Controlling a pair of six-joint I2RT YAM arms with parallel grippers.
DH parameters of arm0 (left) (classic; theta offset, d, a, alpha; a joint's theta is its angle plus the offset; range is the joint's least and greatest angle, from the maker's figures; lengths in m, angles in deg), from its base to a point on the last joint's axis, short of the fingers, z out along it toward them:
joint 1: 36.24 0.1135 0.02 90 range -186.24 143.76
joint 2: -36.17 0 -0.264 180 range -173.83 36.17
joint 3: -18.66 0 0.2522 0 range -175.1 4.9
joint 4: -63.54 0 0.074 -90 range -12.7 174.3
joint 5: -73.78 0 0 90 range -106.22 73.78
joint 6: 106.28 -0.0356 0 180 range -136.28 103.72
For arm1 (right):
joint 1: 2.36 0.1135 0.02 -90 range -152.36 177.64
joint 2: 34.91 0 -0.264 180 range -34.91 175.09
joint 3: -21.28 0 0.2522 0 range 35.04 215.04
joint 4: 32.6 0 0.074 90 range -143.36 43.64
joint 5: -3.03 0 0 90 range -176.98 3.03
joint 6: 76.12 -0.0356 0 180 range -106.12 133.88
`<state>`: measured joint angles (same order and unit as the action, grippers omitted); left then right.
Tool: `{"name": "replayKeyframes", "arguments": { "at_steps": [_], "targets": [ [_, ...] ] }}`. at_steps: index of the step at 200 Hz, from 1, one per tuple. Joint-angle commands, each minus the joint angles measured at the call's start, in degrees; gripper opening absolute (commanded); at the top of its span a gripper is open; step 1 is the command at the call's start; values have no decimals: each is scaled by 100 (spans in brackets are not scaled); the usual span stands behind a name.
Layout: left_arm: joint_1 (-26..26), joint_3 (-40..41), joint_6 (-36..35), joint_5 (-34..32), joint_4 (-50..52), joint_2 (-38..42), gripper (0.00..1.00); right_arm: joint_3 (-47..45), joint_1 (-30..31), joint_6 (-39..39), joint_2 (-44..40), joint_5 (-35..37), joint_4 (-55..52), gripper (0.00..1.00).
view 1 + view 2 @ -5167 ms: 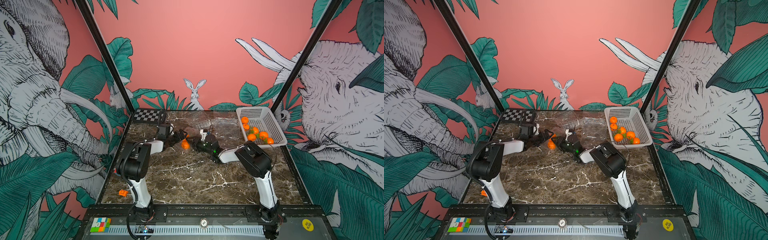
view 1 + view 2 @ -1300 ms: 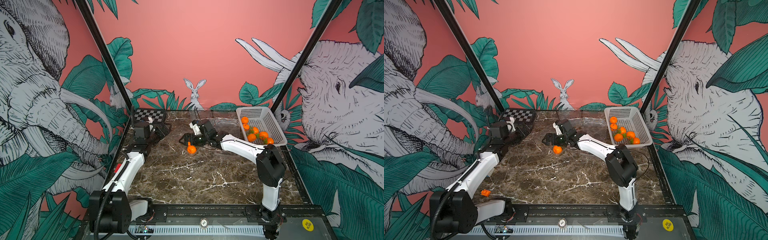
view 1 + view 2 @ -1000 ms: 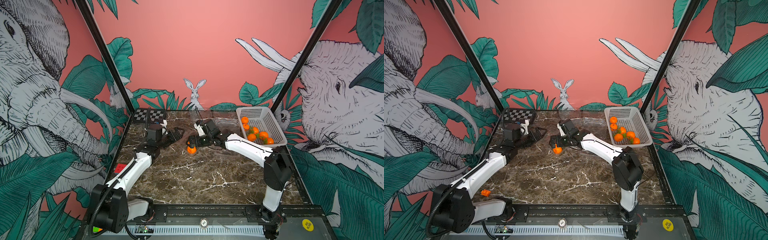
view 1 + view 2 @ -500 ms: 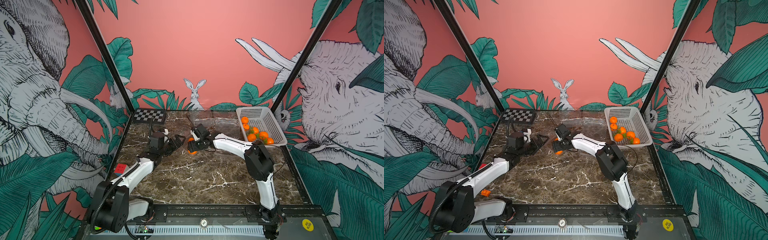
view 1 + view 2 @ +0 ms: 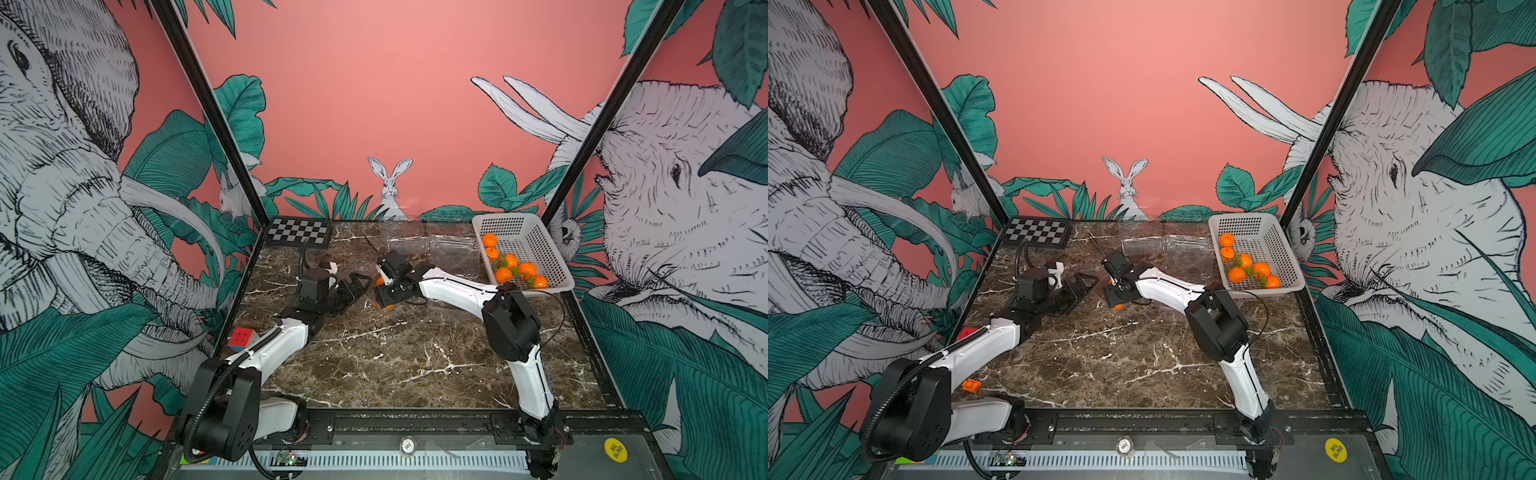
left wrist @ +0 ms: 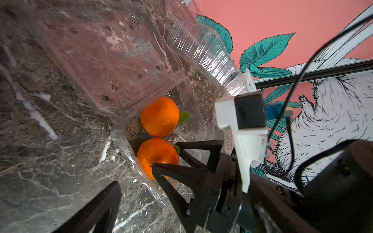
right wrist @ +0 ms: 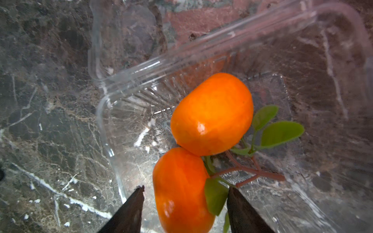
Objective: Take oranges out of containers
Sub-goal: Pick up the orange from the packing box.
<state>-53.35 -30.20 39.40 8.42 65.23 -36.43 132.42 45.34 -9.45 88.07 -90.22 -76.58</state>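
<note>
eight oranges: six basket oranges (image 5: 503, 274) in one white perforated basket (image 5: 524, 240), two boxed oranges (image 7: 212, 113) in one open clear clamshell container (image 7: 125, 129). more clear containers (image 5: 453, 253) overlap at the back; their number is unclear. two grippers: left gripper (image 5: 358, 283), right gripper (image 5: 384, 296). one checkerboard (image 5: 299, 230), two puzzle cubes (image 5: 241, 337), one small orange block (image 5: 971, 386).

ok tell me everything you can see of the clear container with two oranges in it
The container is a thin clear plastic clamshell with ribbed walls, lying on the marble table, mid-width in its back half. Its hinged lid, dotted with small holes, is swung open beside the tray. Two oranges with green leaves lie touching inside. The right gripper, open, has its fingers inside the tray, either side of one orange; contact with the plastic cannot be told.
</note>
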Motion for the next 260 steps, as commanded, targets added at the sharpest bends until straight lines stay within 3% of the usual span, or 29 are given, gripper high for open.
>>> {"name": "replayKeyframes", "arguments": {
  "at_steps": [1,74,145,260],
  "targets": [
    [0,96,39,31,-128,44,99,129,74,110,153,202,-226,63],
    [-3,160,48,-8,-103,112,99,169,108,-53,299,228,-208,57],
    [-4,149,12,-21,-15,162,99,-159,91,-245,-376,360,118,48],
    [1,-178,-408,-289,796,796,99,-349,-196,-539,-1162,-3,459,47]
  ]
}}
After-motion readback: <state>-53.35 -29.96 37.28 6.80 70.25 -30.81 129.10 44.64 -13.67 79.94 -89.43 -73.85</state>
